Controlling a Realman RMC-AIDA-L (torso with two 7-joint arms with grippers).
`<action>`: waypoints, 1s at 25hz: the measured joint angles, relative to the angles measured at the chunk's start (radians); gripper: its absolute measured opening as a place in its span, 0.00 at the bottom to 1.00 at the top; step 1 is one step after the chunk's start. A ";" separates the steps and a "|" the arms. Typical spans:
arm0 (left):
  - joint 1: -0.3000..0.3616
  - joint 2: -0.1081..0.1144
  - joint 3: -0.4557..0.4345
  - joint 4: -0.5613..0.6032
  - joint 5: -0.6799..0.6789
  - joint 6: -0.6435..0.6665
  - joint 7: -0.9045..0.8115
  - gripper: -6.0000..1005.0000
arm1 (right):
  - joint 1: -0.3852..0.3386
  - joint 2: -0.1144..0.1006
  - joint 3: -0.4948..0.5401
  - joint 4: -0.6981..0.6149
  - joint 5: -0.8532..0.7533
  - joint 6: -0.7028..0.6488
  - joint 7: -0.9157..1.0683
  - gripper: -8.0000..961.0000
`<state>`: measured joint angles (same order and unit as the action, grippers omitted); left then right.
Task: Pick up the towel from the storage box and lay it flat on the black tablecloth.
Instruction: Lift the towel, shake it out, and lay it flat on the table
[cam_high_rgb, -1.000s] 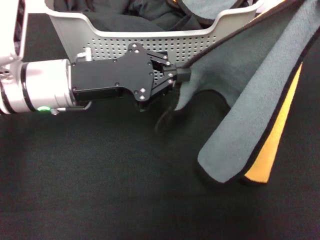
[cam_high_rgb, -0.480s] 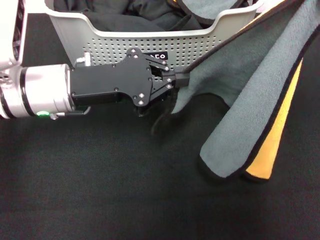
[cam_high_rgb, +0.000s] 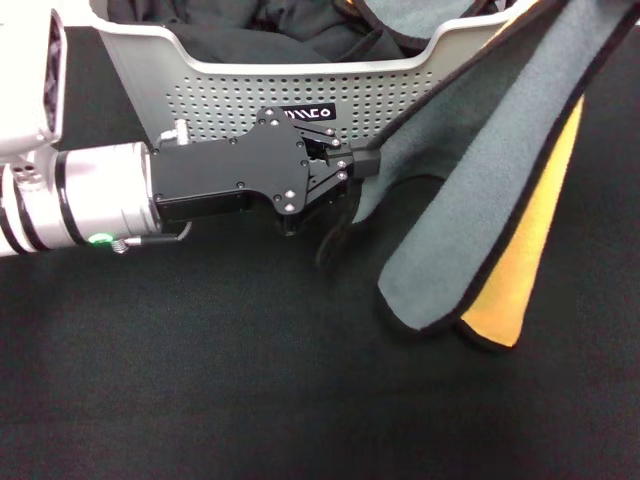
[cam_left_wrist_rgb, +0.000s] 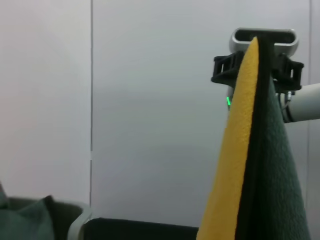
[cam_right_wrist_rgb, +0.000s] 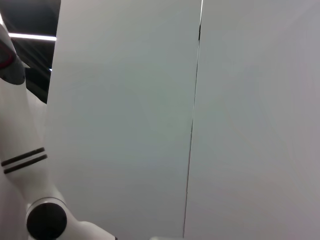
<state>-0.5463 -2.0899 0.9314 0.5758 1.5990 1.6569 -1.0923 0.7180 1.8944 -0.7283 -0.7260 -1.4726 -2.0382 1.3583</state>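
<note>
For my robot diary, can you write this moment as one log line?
left gripper: shut on towel edge | right gripper: holds towel's far end high | towel: hanging over black tablecloth, not flat

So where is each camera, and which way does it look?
Head view: on the robot's head, looking down at the black fabric tablecloth and light grey plastic basket; shows the left gripper pinching the grey fleece towel.
Left wrist view: on that wrist, facing a pale wall; shows the right gripper holding that towel's top.
Right wrist view: faces wall panels; a white robot part shows.
Shared: head and left wrist both show the towel.
</note>
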 joint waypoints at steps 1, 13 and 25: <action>-0.001 0.000 0.000 -0.009 -0.003 -0.006 0.001 0.05 | 0.002 0.000 -0.009 -0.001 0.000 0.008 0.003 0.02; -0.015 -0.003 0.005 -0.113 -0.038 -0.014 0.052 0.11 | 0.042 0.007 -0.101 0.001 -0.011 0.077 0.016 0.02; -0.014 -0.004 0.007 -0.166 -0.035 -0.048 0.081 0.13 | 0.054 0.011 -0.091 -0.011 0.007 0.075 0.032 0.02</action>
<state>-0.5608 -2.0938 0.9388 0.4102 1.5644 1.6088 -1.0118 0.7720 1.9053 -0.8192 -0.7369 -1.4655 -1.9633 1.3902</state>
